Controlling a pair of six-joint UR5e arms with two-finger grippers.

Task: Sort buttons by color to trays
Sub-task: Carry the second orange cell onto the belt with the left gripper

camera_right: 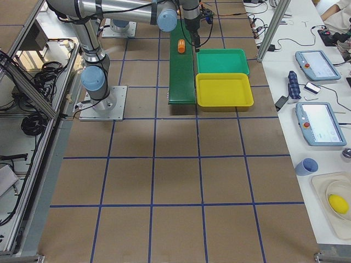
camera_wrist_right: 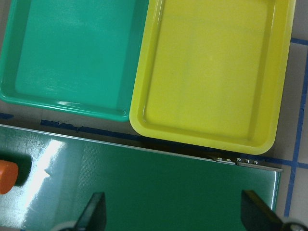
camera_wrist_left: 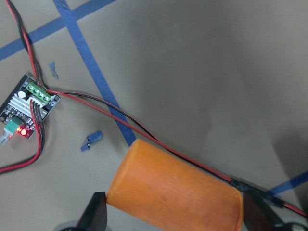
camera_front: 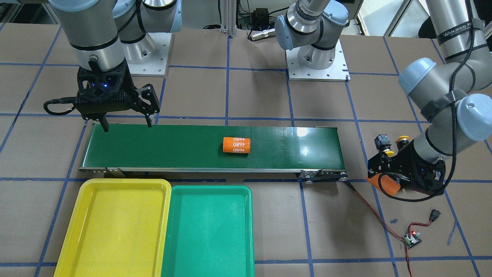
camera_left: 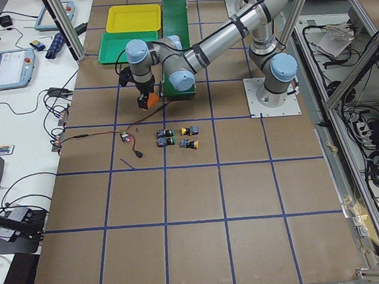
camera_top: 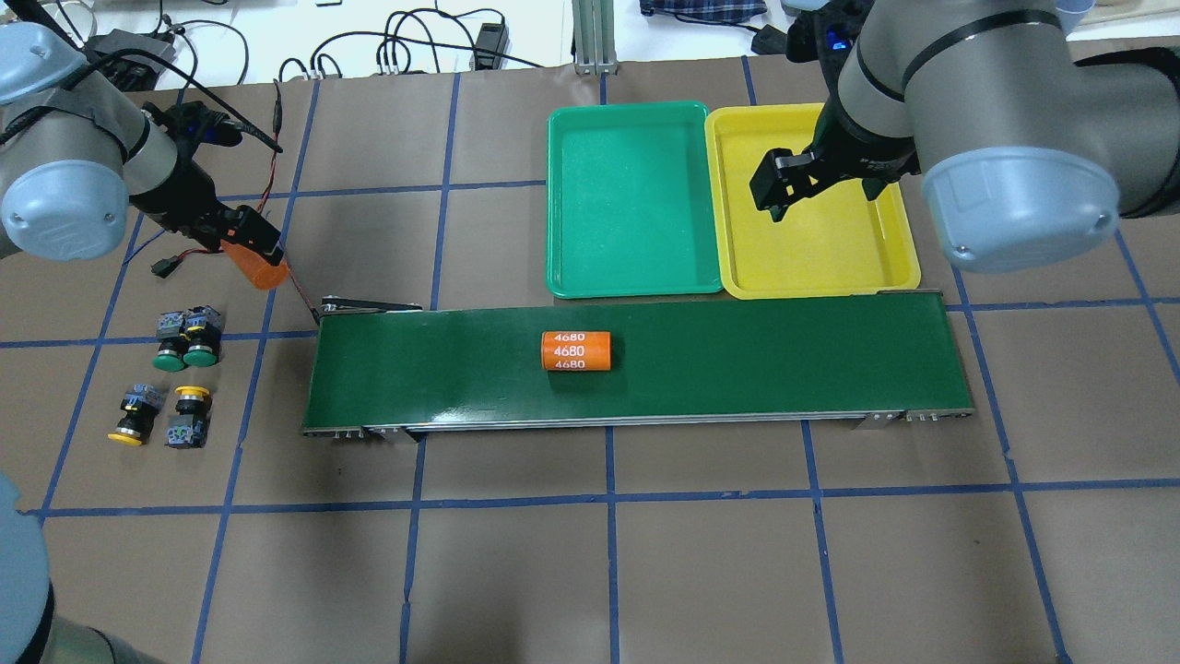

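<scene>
Orange cylinder (camera_top: pixel 576 351) on conveyor (camera_top: pixel 784 360) — trays (camera_top: pixel 636 203) beside

in the front-facing view the yellow tray (camera_front: pixel 115 231) and green tray (camera_front: pixel 207 231) run off the bottom edge, while the left arm (camera_front: pixel 426 144) covers the green-capped buttons and leaves two yellow-capped buttons (camera_front: pixel 384 144) only partly showing. the left wrist camera cuts off the plain orange cylinder (camera_wrist_left: pixel 173 197) at the bottom edge, with just the finger tips of the left gripper (camera_wrist_left: pixel 175 211) in shot, pressed against either end. the right wrist camera clips the numbered orange cylinder (camera_wrist_right: pixel 7 175) at the left edge, its digits out of sight. overhead, the right arm (camera_top: pixel 922 92) hides the yellow tray's far right corner.
</scene>
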